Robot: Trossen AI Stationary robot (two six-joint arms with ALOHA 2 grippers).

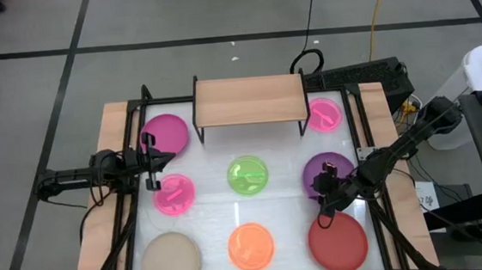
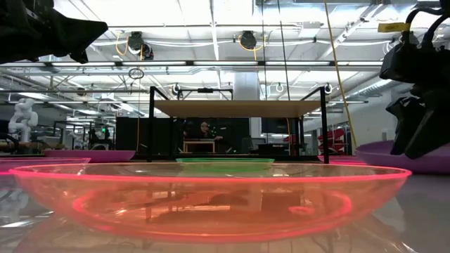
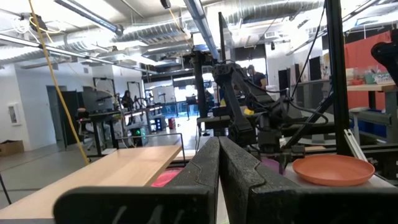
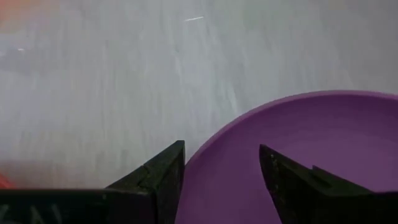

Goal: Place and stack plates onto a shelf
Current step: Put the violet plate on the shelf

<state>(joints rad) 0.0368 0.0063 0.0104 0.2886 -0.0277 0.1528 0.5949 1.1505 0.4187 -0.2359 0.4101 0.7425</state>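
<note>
Nearest the table's front edge, the right hand [image 1: 324, 187] reaches down with fingers spread astride the rim of the round purple plastic plate [image 4: 311, 155], one finger inside, one outside. Farther back, the left hand [image 1: 150, 162] hovers, fingers pressed together, between two pink plates. Beyond stands the bare light-wood shelf [image 1: 248, 99].

White counter [image 1: 214, 232] under everything, glossy, edged with light wood side boards [image 1: 114, 136] and a black frame [image 1: 357, 126]. Grey floor [image 1: 39, 90] around it, crossed by dark tape lines [image 1: 216, 40]. Yellow cable [image 1: 376, 12] trailing across the floor, black cable [image 1: 307, 59] looped behind the counter. Beyond, seen level: bright ceiling light strips [image 2: 211, 63], silver ducting [image 3: 205, 25], person seated far back at a desk [image 2: 204, 130].
</note>
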